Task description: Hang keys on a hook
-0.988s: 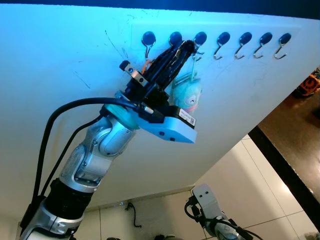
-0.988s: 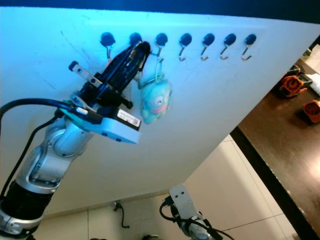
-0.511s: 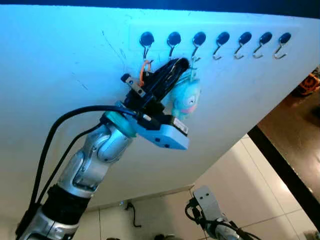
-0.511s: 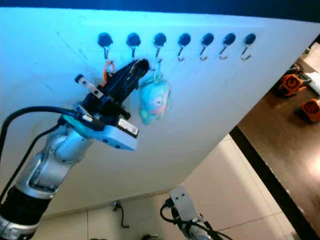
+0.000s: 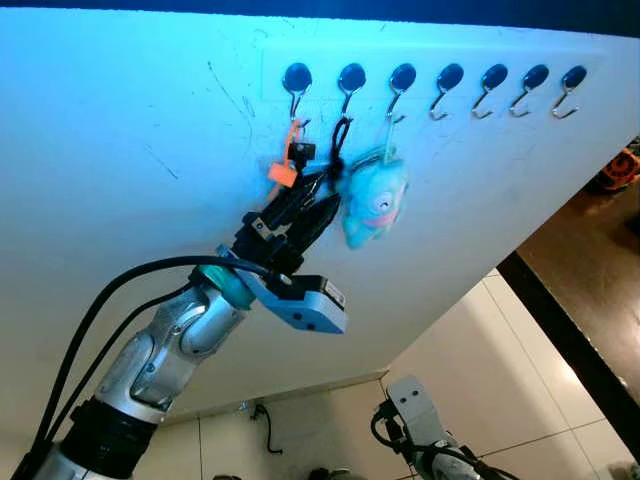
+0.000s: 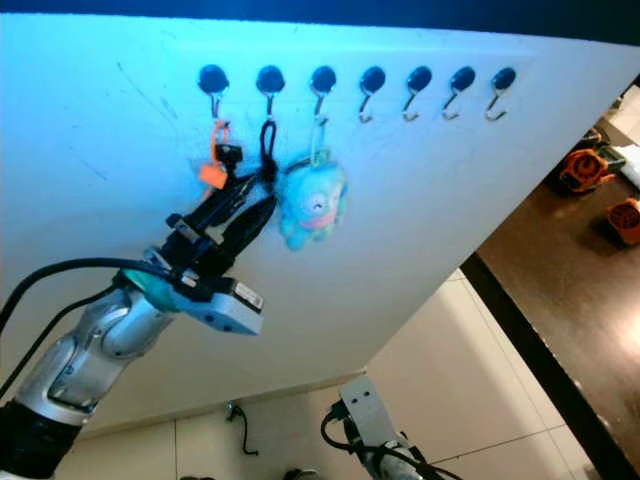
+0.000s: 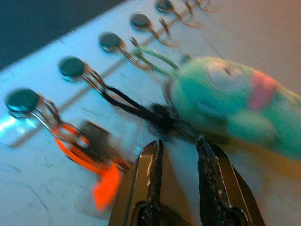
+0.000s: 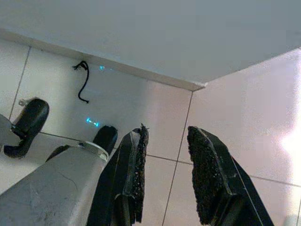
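Seven black-capped metal hooks run along the white wall (image 5: pixel 150 250). From the second hook (image 5: pixel 351 77) hangs the key set's black cord (image 5: pixel 341 140), ending in a dark knot (image 7: pixel 162 118). An orange tag with a small black piece (image 5: pixel 283 170) hangs from the first hook (image 5: pixel 296 78). On the third hook (image 5: pixel 403 77) a teal plush (image 5: pixel 372 200) hangs by a green loop. My left gripper (image 7: pixel 179 143) is open just below the cord's knot, with nothing between its fingers. Down by the floor, my right gripper (image 8: pixel 167 134) is open and idle.
Four bare hooks (image 5: pixel 494 77) continue to the right of the plush. A dark table top (image 5: pixel 570 330) with orange objects (image 6: pixel 580 168) lies at the right. White tiles and a black cable (image 8: pixel 83 80) sit at the wall's foot.
My left gripper has drawn back down from the second hook. The black cord it carried up now hangs there by itself.
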`<state>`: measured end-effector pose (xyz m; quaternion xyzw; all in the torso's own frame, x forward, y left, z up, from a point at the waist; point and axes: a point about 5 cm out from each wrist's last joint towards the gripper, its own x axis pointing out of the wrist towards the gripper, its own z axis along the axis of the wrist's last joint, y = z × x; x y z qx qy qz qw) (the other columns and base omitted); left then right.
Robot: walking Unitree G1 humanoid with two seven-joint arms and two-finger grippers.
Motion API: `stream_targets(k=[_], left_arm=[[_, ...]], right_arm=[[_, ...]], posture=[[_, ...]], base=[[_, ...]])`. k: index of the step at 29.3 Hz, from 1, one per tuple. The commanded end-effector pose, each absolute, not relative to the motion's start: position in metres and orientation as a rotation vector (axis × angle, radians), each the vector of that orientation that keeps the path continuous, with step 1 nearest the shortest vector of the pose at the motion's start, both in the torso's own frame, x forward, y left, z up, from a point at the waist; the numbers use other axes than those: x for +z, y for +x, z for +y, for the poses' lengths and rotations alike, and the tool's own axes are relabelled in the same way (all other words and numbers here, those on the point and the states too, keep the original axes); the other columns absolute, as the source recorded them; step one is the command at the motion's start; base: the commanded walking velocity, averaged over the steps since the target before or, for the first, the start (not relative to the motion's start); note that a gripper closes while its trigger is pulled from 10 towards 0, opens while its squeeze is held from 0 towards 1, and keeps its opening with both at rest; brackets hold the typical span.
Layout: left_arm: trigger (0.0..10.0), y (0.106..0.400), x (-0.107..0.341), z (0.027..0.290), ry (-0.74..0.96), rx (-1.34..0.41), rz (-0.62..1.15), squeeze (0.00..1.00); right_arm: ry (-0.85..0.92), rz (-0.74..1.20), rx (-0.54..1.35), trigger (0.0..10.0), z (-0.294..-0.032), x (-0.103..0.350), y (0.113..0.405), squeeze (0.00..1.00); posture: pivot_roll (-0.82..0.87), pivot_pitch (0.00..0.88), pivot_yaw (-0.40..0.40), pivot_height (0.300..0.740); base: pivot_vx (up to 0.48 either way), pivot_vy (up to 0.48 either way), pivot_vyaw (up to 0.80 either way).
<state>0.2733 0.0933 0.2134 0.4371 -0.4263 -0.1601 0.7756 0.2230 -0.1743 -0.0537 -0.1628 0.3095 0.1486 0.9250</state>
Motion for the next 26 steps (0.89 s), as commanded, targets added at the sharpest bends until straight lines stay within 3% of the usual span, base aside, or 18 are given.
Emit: stream_targets(k=[1, 9, 11, 12, 13, 14, 16, 17, 19, 26], left_arm=[[10.0, 0.268, 0.2, 0.096, 0.969, -0.388, -0.896, 0.0], [10.0, 0.244, 0.131, 0.124, 1.046, -0.616, -0.631, 0.0], [10.0, 0.238, 0.072, 0.146, 0.934, -0.704, -0.184, 0.0], [10.0, 0.238, 0.072, 0.146, 0.934, -0.704, -0.184, 0.0], [10.0, 0.233, 0.038, 0.158, 0.8, -0.708, 0.1, 0.0], [10.0, 0.233, 0.038, 0.158, 0.8, -0.708, 0.1, 0.0], [10.0, 0.222, 0.001, 0.165, 0.561, -0.657, 0.388, 0.0], [10.0, 0.222, 0.001, 0.165, 0.561, -0.657, 0.388, 0.0], [10.0, 0.223, -0.02, 0.17, 0.436, -0.451, 0.493, 0.0], [10.0, 0.209, -0.048, 0.176, 0.402, -0.274, 0.629, 0.0]], right_arm=[[-0.344, 0.668, 0.299, 10.0, -0.179, -0.059, 0.214, 0.0], [-0.349, 0.683, 0.298, 10.0, -0.183, -0.062, 0.208, 0.0], [-0.35, 0.686, 0.295, 10.0, -0.184, -0.063, 0.207, 0.0], [-0.35, 0.686, 0.295, 10.0, -0.184, -0.063, 0.207, 0.0], [-0.35, 0.687, 0.293, 10.0, -0.185, -0.063, 0.206, 0.0], [-0.35, 0.687, 0.293, 10.0, -0.185, -0.063, 0.206, 0.0], [-0.349, 0.69, 0.289, 10.0, -0.186, -0.063, 0.205, 0.0], [-0.349, 0.69, 0.289, 10.0, -0.186, -0.063, 0.205, 0.0], [-0.349, 0.698, 0.286, 10.0, -0.187, -0.065, 0.202, 0.0], [-0.353, 0.733, 0.293, 10.0, -0.186, -0.07, 0.195, 0.0]], posture=[[-0.03, 0.114, -0.058, 0.74], [-0.02, 0.126, -0.059, 0.74], [-0.03, 0.133, -0.06, 0.74], [-0.03, 0.133, -0.06, 0.74], [-0.03, 0.133, -0.06, 0.74], [-0.03, 0.133, -0.06, 0.74], [-0.04, 0.132, -0.06, 0.74], [-0.04, 0.132, -0.06, 0.74], [-0.05, 0.117, -0.054, 0.74], [-0.03, 0.08, -0.043, 0.74]], base=[[0.0, 0.0, 0.0], [0.0, 0.0, 0.0], [0.0, 0.0, 0.0], [0.0, 0.0, 0.0], [0.0, 0.0, 0.0], [0.0, 0.0, 0.0], [0.0, 0.0, 0.0], [0.0, 0.0, 0.0], [0.0, 0.0, 0.0], [0.0, 0.0, 0.0]])
